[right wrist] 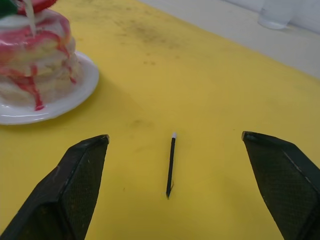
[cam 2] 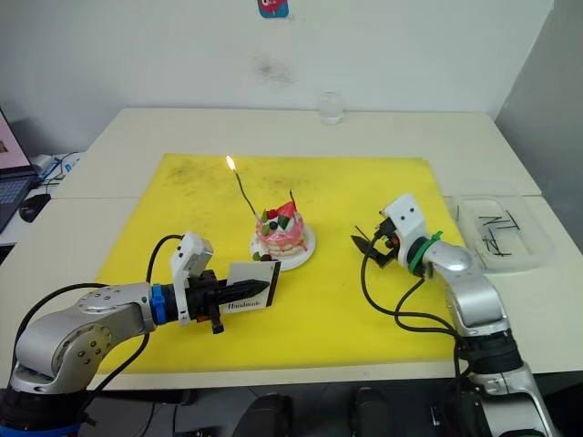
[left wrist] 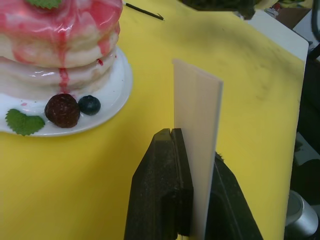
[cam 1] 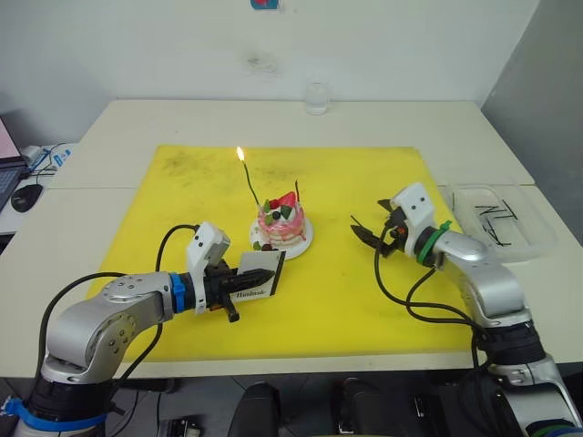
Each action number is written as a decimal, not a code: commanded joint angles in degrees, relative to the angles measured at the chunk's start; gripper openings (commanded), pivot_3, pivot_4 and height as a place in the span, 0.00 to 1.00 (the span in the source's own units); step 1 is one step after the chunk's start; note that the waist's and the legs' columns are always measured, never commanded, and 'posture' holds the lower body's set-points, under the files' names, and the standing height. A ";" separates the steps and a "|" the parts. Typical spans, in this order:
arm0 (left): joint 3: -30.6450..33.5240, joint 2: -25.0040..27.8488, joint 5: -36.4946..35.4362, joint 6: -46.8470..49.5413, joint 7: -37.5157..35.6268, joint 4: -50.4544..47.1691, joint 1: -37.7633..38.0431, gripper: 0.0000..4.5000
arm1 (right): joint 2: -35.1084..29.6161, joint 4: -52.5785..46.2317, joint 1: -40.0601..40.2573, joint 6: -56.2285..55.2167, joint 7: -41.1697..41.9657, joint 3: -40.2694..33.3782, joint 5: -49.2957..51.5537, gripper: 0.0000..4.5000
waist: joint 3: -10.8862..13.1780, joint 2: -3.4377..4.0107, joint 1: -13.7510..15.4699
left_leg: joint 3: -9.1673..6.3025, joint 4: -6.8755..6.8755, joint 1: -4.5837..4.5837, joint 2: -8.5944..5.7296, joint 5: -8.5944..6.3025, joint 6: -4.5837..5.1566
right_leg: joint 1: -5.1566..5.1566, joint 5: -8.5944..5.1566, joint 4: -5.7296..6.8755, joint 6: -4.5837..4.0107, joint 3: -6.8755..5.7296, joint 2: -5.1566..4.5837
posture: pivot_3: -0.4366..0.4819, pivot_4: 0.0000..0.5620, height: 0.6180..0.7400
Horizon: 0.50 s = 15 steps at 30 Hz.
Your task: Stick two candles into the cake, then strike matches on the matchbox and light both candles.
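The pink cake [cam 1: 281,226] sits on its white plate [cam 1: 305,238] in the middle of the yellow mat. Two candles stand in it: the greenish one [cam 1: 252,189] leans left and burns with a flame [cam 1: 240,154], while the reddish-brown one [cam 1: 296,194] has no flame. My left gripper [cam 1: 261,272] is shut on the upright white matchbox [cam 1: 258,291] just in front of the plate; its fingers [left wrist: 162,170] clamp the matchbox [left wrist: 197,100] edge. My right gripper [right wrist: 174,136] hangs open to the right of the cake, low over a match [right wrist: 171,165] lying on the mat.
The yellow mat [cam 1: 364,300] covers the table centre. A clear tray [cam 1: 503,223] with dark sticks lies at the right edge. A glass [cam 1: 316,97] stands at the back. A laptop and mouse [cam 1: 25,194] are at the far left.
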 commanded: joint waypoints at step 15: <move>1.48 1.88 -1.11 0.09 -0.34 -2.78 0.08 0.00 | 7.66 15.03 -5.92 -4.93 -9.43 0.93 -6.93 0.72 | 0.00 0.00 -0.39 | -0.02 -0.02 0.00 0.03 0.00 0.00 | -0.01 0.01 0.01 -0.02 0.01 0.01 | 0.48 0.27 1.00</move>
